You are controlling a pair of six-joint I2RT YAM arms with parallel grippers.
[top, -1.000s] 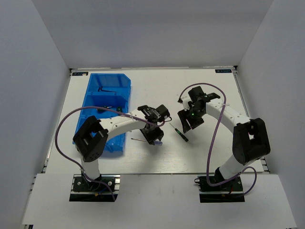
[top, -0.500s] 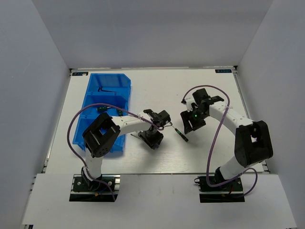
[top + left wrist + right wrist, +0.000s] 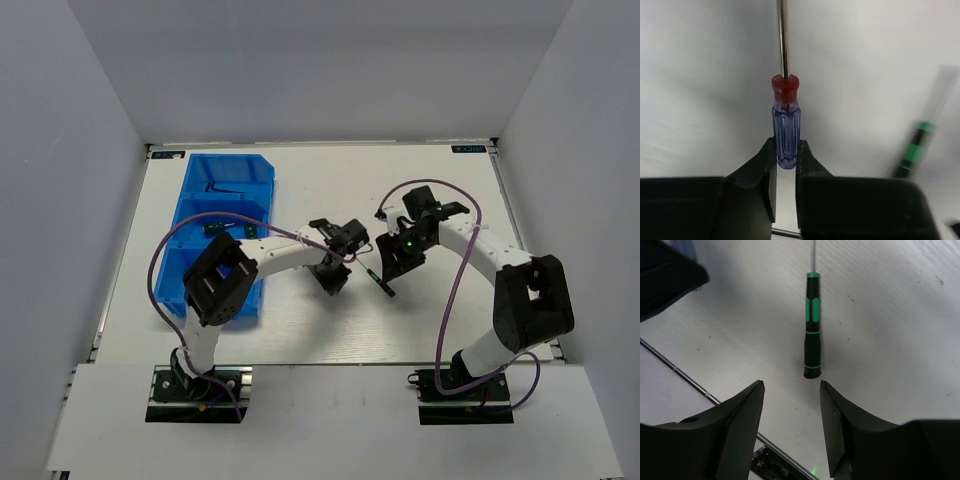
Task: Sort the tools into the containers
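A blue-handled screwdriver (image 3: 786,120) with a red collar is held just above the white table, its shaft pointing away from me. My left gripper (image 3: 786,147) is shut on the butt end of its handle, and both pads touch it. In the top view this gripper (image 3: 333,272) is near the table's middle. A black-green-handled screwdriver (image 3: 812,340) lies just ahead of my right gripper (image 3: 791,385), which is open with nothing between its fingers. From above, that screwdriver (image 3: 380,280) lies between the two grippers. The blue bin (image 3: 250,215) stands at the left.
A dark bent hex key (image 3: 222,187) lies in the bin's far compartment, and a small green-handled tool (image 3: 215,228) lies in the middle one. Purple cables loop over both arms. Grey walls enclose the table on three sides.
My left gripper has shifted slightly right and closed on the blue-handled screwdriver. My right gripper has moved in toward the black-green screwdriver and narrowed a little.
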